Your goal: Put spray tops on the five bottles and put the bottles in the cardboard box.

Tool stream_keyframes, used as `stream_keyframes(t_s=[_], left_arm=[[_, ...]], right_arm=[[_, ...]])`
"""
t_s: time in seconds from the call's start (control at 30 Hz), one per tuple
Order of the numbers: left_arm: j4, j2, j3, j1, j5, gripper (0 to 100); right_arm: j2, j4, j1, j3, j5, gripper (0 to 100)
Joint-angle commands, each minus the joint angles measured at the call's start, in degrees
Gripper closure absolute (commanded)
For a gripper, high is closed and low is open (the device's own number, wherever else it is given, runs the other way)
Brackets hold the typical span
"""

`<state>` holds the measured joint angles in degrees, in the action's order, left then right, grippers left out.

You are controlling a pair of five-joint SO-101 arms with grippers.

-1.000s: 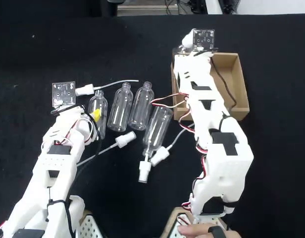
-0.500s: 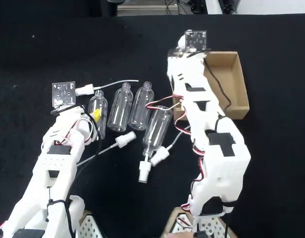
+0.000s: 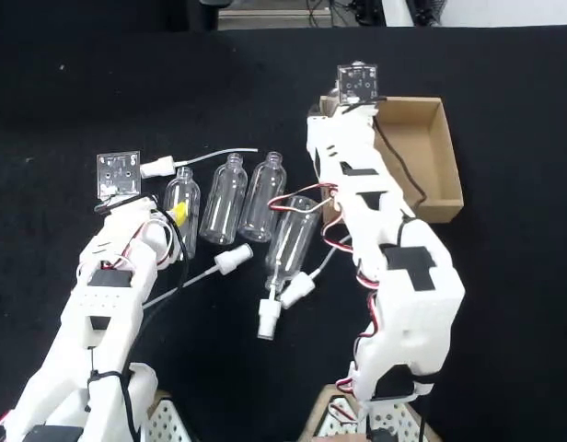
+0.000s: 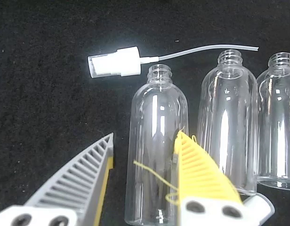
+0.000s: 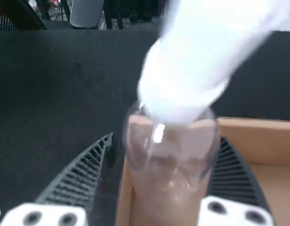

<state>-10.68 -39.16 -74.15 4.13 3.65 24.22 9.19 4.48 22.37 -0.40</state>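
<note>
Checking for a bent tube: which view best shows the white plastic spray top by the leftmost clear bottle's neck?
The left wrist view: the white plastic spray top lies close up, its whole thin tube passing a clear plastic bottle. The high view shows it far smaller.

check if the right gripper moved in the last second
Yes. In the high view the right gripper, opening around a bottle, shifted slightly down by the left wall of the cardboard box.

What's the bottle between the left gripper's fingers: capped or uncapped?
Uncapped: the bottle has an open neck, and a spray top lies on the table beside it.
</note>
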Motion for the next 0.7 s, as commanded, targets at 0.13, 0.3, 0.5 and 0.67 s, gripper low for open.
stream_keyframes(t_s=[0.13,0.3,0.5,0.67], left_arm=[[1.14,-0.26,0.48,0.22,0.0,80],[1.14,-0.26,0.48,0.22,0.0,80],[1.14,-0.26,0.48,0.22,0.0,80],[1.14,-0.26,0.48,0.22,0.0,80]], right_arm=[[-7.87,-0.88,0.88,1.63,0.35,72.4],[-9.98,-0.88,0.97,3.65,0.35,72.3],[-10.51,-0.97,0.62,4.09,0.35,72.3],[-13.76,-6.15,-1.32,5.23,0.26,72.5]])
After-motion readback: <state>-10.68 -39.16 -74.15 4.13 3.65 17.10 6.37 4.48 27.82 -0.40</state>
